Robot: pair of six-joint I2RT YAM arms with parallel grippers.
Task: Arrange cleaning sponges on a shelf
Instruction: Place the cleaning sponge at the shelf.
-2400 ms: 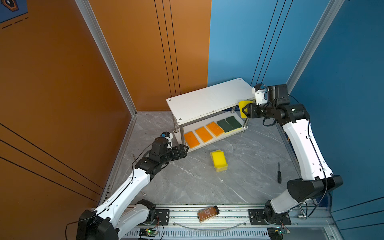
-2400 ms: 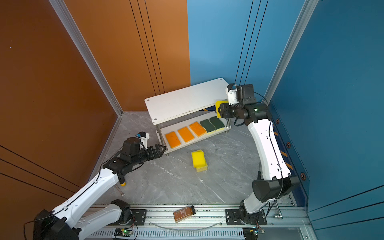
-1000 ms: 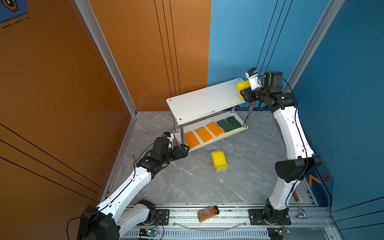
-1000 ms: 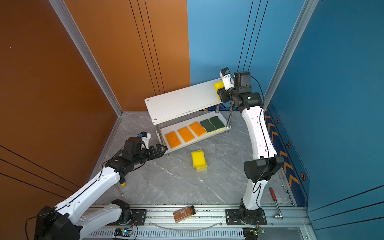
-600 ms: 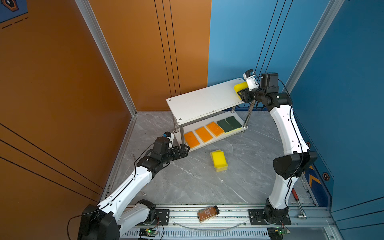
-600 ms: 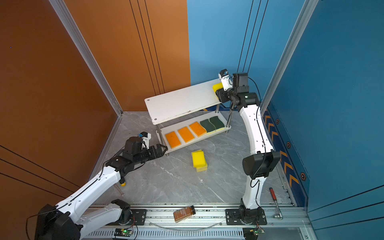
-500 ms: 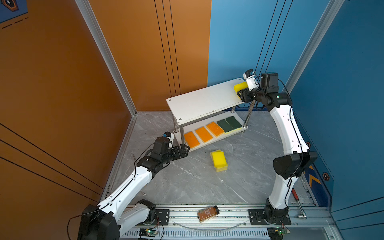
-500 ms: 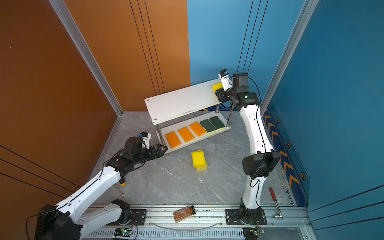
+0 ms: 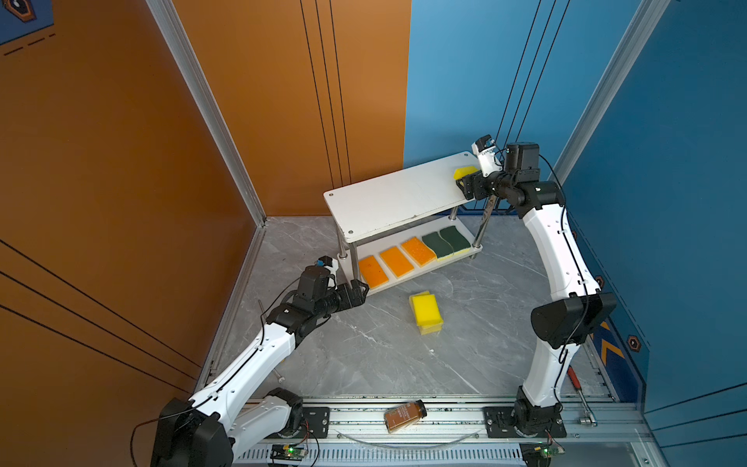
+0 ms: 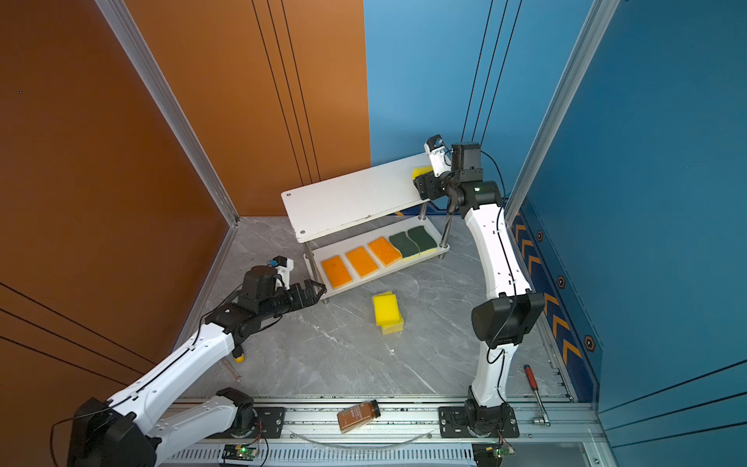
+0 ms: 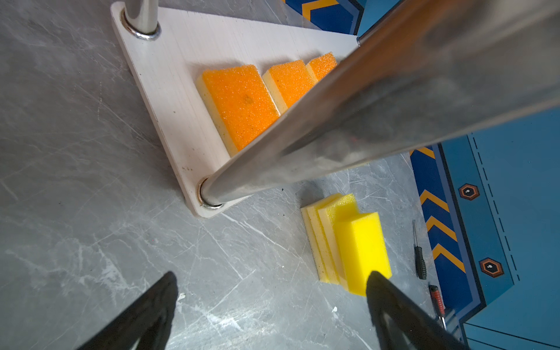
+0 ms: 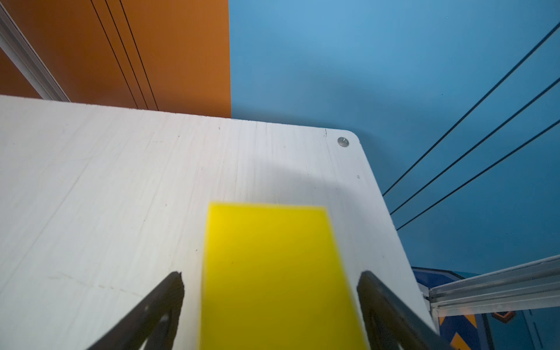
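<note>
The shelf (image 9: 396,198) has a white top board and a lower board. A yellow sponge (image 9: 465,172) sits at the top board's right end. It looks blurred in the right wrist view (image 12: 272,272). My right gripper (image 12: 270,274) stands open around it, with a gap on each side. Three orange sponges (image 9: 396,262) and two green-topped ones (image 9: 444,241) lie in a row on the lower board. A stack of yellow sponges (image 9: 426,313) lies on the floor. My left gripper (image 11: 271,274) is open and empty, low by the shelf's front left leg (image 11: 333,136).
A brown bottle (image 9: 405,415) lies on the front rail. A red-handled screwdriver (image 9: 574,378) rests at the right floor edge, a small black one (image 11: 419,260) near it. Orange and blue walls stand close behind the shelf.
My right gripper carried the yellow sponge from beside the shelf up onto the top board's right end, then opened its jaws. The left arm barely moved.
</note>
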